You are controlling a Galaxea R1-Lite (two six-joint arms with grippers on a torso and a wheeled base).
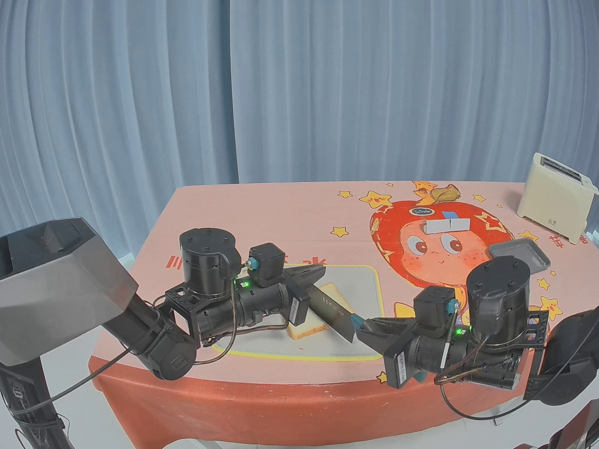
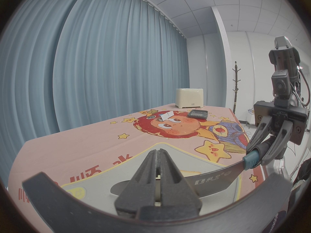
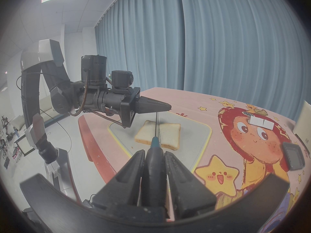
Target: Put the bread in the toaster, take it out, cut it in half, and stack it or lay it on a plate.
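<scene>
A slice of bread (image 1: 312, 327) lies flat on the grey cutting mat (image 1: 365, 282) near the table's front edge. My right gripper (image 1: 367, 327) is shut on the teal handle of a knife (image 1: 331, 312). The blade stands edge-down across the middle of the bread (image 3: 170, 136). My left gripper (image 1: 318, 272) is shut with nothing in it, its tip just above the blade's back over the bread. In the left wrist view the blade (image 2: 213, 180) runs from my left gripper (image 2: 158, 152) to my right gripper (image 2: 264, 152). Whether the slice is split I cannot tell.
A cream toaster (image 1: 555, 197) stands at the table's far right corner. A dark grey tray-like plate (image 1: 519, 255) lies in front of it, right of the mat. Two small white cards with a blue bit (image 1: 448, 223) lie on the printed tablecloth.
</scene>
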